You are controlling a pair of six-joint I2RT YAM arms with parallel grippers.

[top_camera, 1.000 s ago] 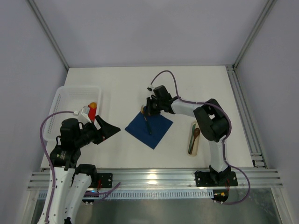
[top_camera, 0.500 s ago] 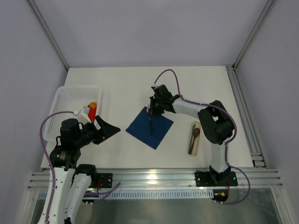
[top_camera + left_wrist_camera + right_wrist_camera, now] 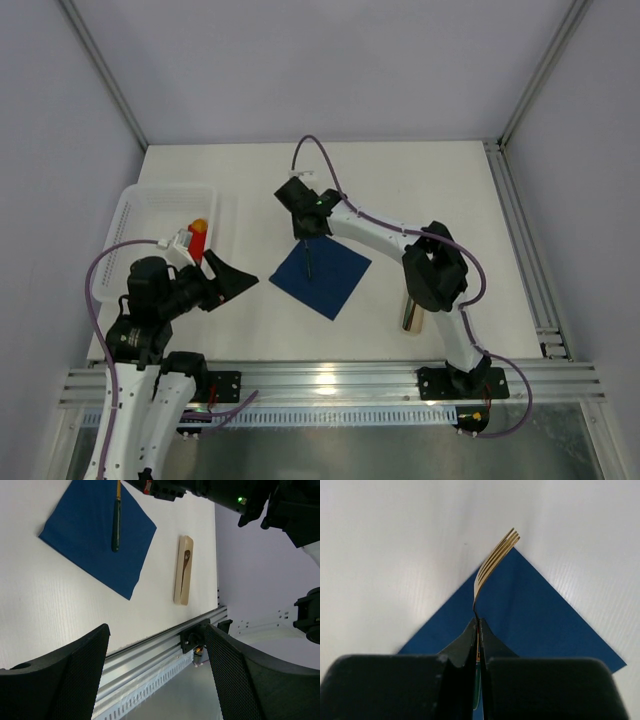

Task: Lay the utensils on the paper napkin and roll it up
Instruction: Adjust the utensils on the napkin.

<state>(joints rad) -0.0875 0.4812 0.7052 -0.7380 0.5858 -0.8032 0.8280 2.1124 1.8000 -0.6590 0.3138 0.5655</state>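
**Fork**: copper-gold tines, dark handle.
- Location: held up above the far-left part of the paper napkin, which is spread flat as a diamond at the middle of the counter.
- Long axis: roughly far to near, close to the napkin's far-near diagonal.
- Heading: the tines are pointed far and are seen to reach just past the napkin's far corner. The handle is pointed near, toward the napkin's middle.
- The tine end is raised off the paper.

**Right gripper**: the jaws are pinched almost together on the fork's slim neck, just behind the tines.

**Left gripper**: the jaws are spread wide with nothing between them. It is held left of the napkin, well apart from it.

**Spoon**: lodged in the beige bar, right of the napkin. Not yet moved.

**Step in hand (judged):** the first utensil is being set down on the napkin. Rolling is not yet begun, so the task is judged to be at an early stage.

**Next move (judged):**
- The fork is to be lowered onto the napkin, the right jaws opened and the arm lifted clear, without the fork being dragged or the thin paper rucked.
- The spoon is then to be fetched and laid parallel beside the fork, so that both can be rolled together.
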